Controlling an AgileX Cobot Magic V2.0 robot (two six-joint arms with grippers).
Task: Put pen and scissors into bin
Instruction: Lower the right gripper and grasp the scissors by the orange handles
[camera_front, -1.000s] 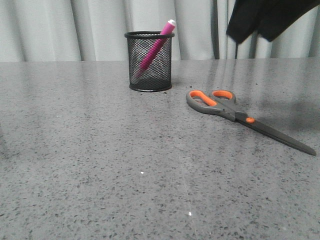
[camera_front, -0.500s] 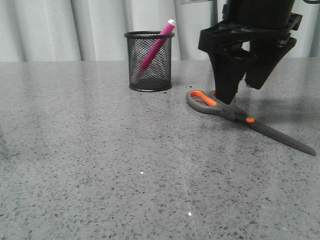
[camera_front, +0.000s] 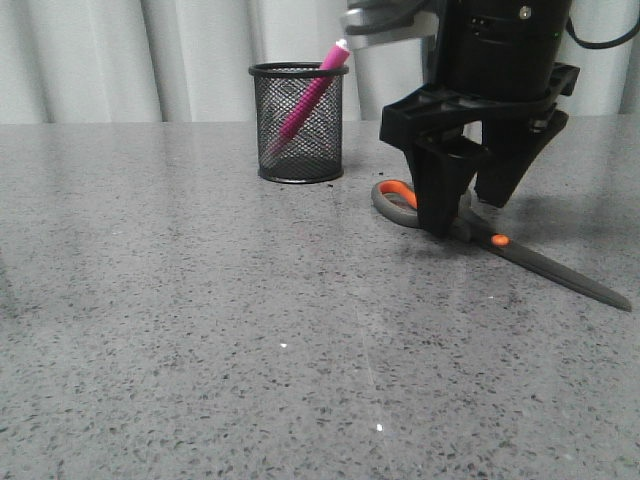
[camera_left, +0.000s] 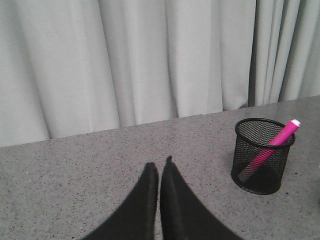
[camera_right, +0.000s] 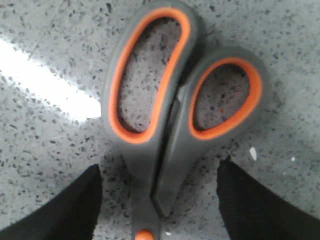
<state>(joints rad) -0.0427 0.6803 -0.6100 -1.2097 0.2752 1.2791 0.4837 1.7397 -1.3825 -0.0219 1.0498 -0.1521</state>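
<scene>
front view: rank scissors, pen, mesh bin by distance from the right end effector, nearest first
1. The long grey scissors with orange-lined handles: flat on the table, directly under the right end effector, handles between its open fingers.
2 and 3. The black wire-mesh cylindrical bin and the magenta-pink pen leaning inside it: farther back-left; too close to call.

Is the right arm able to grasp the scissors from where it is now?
Probably yes. The right gripper is open, one finger on each side of the scissors near the handles, and nothing else lies between them. The scissors lie flat on the table.
</scene>
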